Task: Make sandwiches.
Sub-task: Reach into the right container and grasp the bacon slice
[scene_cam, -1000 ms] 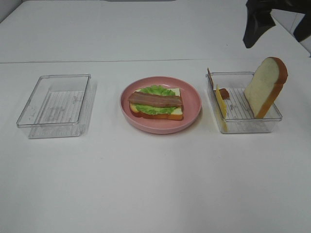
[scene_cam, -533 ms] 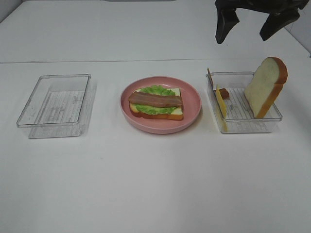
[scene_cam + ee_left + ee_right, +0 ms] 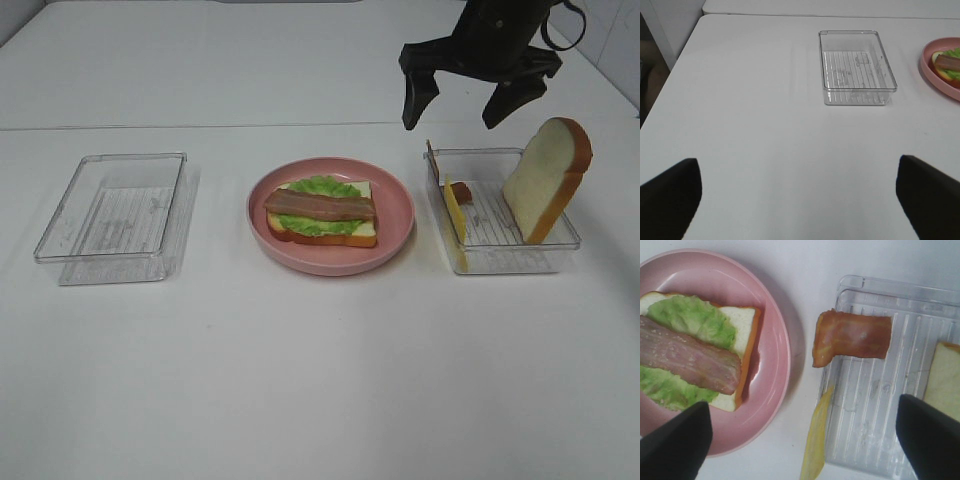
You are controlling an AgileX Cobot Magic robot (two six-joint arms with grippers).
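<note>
Nearest, the left gripper (image 3: 796, 165) hangs over the table (image 3: 765, 130), jaws wide apart, holding nothing. In the middle row, the pink plate (image 3: 395, 215) carries a bread slice (image 3: 362, 232) topped with lettuce (image 3: 322, 186) and a bacon strip (image 3: 320, 206). At its 9 o'clock sits a clear tray (image 3: 60, 215). At its 3 o'clock, a second tray (image 3: 500, 262) holds a cheese slice (image 3: 456, 222) on edge against the plate-side wall, another bacon strip (image 3: 461, 192) at the far corner, and a second bread slice (image 3: 540, 175) leaning upright. Beyond, near 1 o'clock, the right gripper (image 3: 450, 120) hovers, jaws spread, gripping nothing.
</note>
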